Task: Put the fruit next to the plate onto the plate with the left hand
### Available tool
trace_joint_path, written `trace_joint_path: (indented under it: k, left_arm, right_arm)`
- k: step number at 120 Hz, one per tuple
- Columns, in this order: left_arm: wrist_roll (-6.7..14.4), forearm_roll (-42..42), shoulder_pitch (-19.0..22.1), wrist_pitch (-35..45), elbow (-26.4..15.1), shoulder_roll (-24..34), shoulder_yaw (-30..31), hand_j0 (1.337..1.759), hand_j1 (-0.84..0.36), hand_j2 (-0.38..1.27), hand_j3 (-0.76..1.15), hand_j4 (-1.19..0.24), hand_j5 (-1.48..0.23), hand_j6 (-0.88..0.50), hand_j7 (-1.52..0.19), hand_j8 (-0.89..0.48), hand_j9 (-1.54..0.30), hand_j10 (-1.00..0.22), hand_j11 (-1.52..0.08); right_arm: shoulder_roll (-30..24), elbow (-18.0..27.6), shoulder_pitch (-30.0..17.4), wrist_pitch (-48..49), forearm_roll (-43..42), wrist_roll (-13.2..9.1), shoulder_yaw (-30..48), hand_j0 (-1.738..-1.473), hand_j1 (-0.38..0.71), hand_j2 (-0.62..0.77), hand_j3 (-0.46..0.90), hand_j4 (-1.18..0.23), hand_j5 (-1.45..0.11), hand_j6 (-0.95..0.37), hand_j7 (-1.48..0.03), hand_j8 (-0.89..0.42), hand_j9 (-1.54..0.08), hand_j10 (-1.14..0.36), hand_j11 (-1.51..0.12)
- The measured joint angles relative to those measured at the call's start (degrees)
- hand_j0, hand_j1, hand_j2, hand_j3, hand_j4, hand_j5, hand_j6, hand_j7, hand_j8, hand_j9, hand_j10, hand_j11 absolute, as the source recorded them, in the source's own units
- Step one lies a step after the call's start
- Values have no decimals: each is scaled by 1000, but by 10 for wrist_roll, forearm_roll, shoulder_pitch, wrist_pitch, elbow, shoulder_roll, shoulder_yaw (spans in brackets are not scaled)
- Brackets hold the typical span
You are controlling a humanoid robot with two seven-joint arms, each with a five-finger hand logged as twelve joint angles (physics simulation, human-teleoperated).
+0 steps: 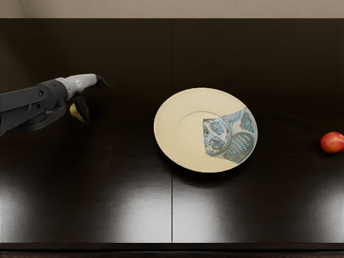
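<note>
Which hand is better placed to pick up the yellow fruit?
Left. The left hand is right at the yellow fruit, left of the plate; no right arm shows.

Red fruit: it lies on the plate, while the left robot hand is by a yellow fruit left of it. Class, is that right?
No. The head view shows the red fruit on the table, apart from the plate, to its right. The left robot hand is by the yellow fruit.
</note>
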Motion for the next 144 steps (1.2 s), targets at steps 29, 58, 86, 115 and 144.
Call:
trace_joint_path:
  k: [29,58,86,115,144]
  left_arm:
    - [0,5,12,7,5,-1,9,1658,18,58,0,-281,-361,-282,-361,-282,-361,-280,-361]
    - [1,2,12,4,18,-2,14,1658,-23,65,0,-315,-405,-316,-405,-315,-405,-314,-405]
    - [0,5,12,7,41,-15,24,1658,-70,73,0,-354,-457,-355,-457,-355,-457,-354,-456]
    - [0,6,13,7,53,-17,33,1658,-150,120,0,-391,-511,-391,-511,-390,-511,-389,-512]
    - [1,6,12,4,54,-17,36,1658,-223,91,0,-421,-551,-421,-552,-420,-553,-419,-554]
  right_arm:
    - [0,0,0,0,0,0,0,-1658,-314,-6,0,-29,-38,-29,-38,-29,-38,-29,-38]
    - [0,0,0,0,0,0,0,-1658,-314,-6,0,-29,-38,-29,-38,-29,-38,-29,-38]
    - [0,0,0,0,0,0,0,-1658,-314,-6,0,-29,-38,-29,-38,-29,-38,-29,-38]
    - [0,0,0,0,-1,0,0,-1658,-314,-6,0,-29,-38,-29,-38,-29,-38,-29,-38]
    - [0,0,0,0,-1,0,-1,-1658,-314,-6,0,-29,-38,-29,-38,-29,-38,-29,-38]
